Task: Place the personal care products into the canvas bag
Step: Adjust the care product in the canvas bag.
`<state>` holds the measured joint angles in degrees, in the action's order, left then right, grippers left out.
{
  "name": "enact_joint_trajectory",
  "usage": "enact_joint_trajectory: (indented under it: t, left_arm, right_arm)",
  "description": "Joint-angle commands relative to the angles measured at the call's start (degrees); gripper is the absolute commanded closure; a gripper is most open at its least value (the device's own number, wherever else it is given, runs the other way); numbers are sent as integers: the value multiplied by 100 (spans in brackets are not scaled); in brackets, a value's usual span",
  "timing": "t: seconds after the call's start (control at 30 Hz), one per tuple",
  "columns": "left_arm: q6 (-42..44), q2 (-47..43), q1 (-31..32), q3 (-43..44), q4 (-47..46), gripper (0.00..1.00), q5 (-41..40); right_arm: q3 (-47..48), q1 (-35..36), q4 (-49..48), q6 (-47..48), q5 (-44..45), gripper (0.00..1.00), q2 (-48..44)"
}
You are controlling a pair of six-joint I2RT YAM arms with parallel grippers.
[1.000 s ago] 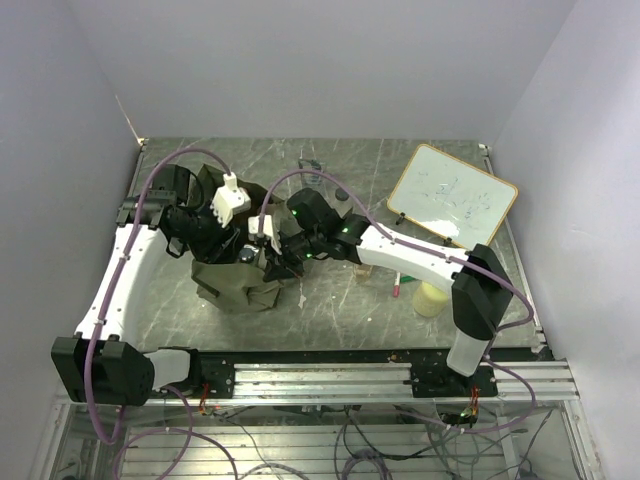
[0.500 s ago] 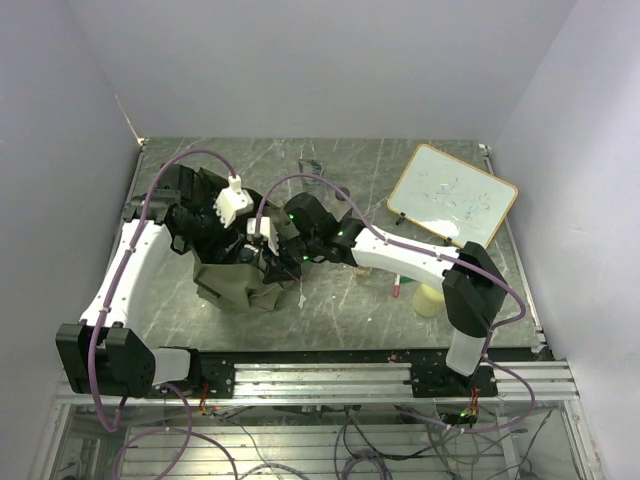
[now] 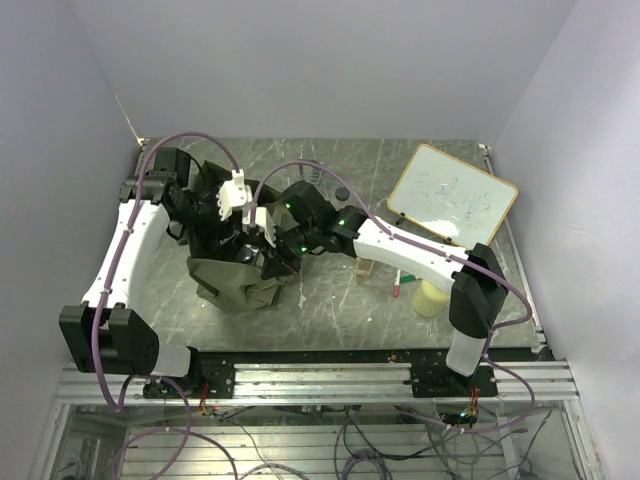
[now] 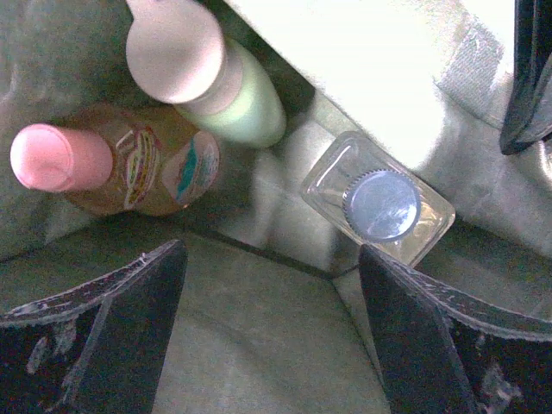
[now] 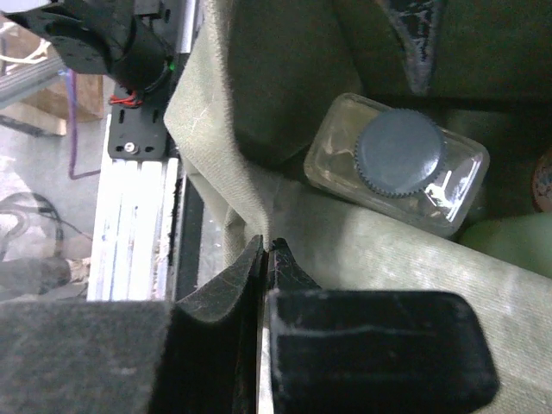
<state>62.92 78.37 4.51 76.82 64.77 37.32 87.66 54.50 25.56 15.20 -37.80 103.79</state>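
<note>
Just below the wide-open left gripper (image 4: 269, 259), the clear bottle (image 4: 379, 207) stands in the bag (image 3: 235, 285).

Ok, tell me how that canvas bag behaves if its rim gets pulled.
Probably floppy: the canvas bag creases at its rim where the jaws of the right gripper pinch it, so a pull would likely deform the wall. The weave looks coarse, so slipping seems unlikely. With the clear bottle inside, the base may drag rather than tip.

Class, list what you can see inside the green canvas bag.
Inside the canvas bag: an orange bottle, a pale green bottle and a clear bottle. Anything beneath them is hidden.
</note>
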Motion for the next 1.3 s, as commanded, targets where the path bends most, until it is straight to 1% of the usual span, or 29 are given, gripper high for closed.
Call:
enact_joint_trajectory:
  t: [0.0,0.13,0.23,0.4,0.5,0.7,0.83,1.0,1.13,1.27]
  left_arm:
    - [1357,220,113,230,1130,9,507]
    - [1861,437,116,412,1685,9,606]
    - [2283,565,149,433,2015,8,627]
    - [2445,521,373,318,1876,6,613]
    - [2362,474,501,266,1677,6,612]
    - [2591,642,694,270,1803,7,505]
    - [2625,671,733,252,1777,12,478]
    - [2746,750,748,195,1869,27,491]
    - [2775,757,753,193,1814,30,574]
    - [2677,671,753,193,1630,36,728]
  right_arm:
    - [526,28,-195,-266,-224,100,-285]
    - [643,32,-95,-324,-352,100,-360]
    - [524,32,-103,-316,-419,100,-444]
    - [321,39,-187,-360,-417,100,-548]
    - [246,57,-229,-343,-396,100,-572]
    - [225,63,-268,-351,-417,100,-561]
    - [173,62,-265,-326,-391,100,-574]
    - [53,61,-277,-269,-303,100,-643]
    - [-30,61,-253,-202,-221,100,-684]
    - [-177,65,-224,-78,-197,100,-779]
